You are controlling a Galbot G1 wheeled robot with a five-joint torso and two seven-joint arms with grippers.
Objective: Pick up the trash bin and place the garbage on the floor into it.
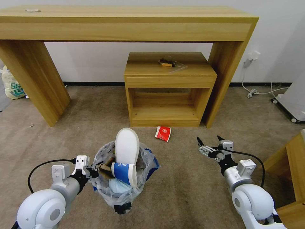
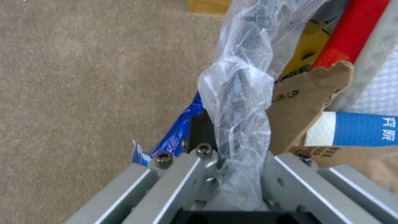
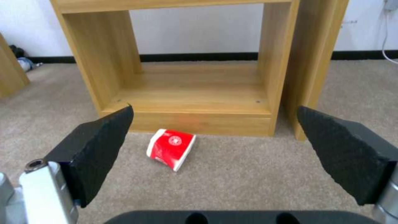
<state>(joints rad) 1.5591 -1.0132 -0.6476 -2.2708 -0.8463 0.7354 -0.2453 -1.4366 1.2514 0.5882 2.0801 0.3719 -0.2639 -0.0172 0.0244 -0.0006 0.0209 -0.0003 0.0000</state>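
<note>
My left pincer (image 1: 90,171) was pinched on the near-left rim of the trash bin (image 1: 122,194), its metal fingers (image 2: 286,177) clamping the crinkly clear plastic liner (image 2: 238,102) and the black wall under it. The round bin sat just inside that arm, stuffed: a white foam insole (image 1: 127,148) stood upright out of it, a blue-and-white cup (image 1: 124,173) lay across the top, and torn brown cardboard (image 2: 304,102) pressed against the liner beside a red wrapper (image 2: 352,31). My right pincer (image 1: 210,147) hovered well to the right of the bin, its black wedge pads (image 3: 101,146) spread wide. Beyond it, on the beige short-pile floor (image 1: 79,121), a crushed red-and-white paper cup (image 3: 171,148) lay on its side just before the low wooden shelf unit (image 1: 170,92), under the long wooden counter (image 1: 127,19).
</note>
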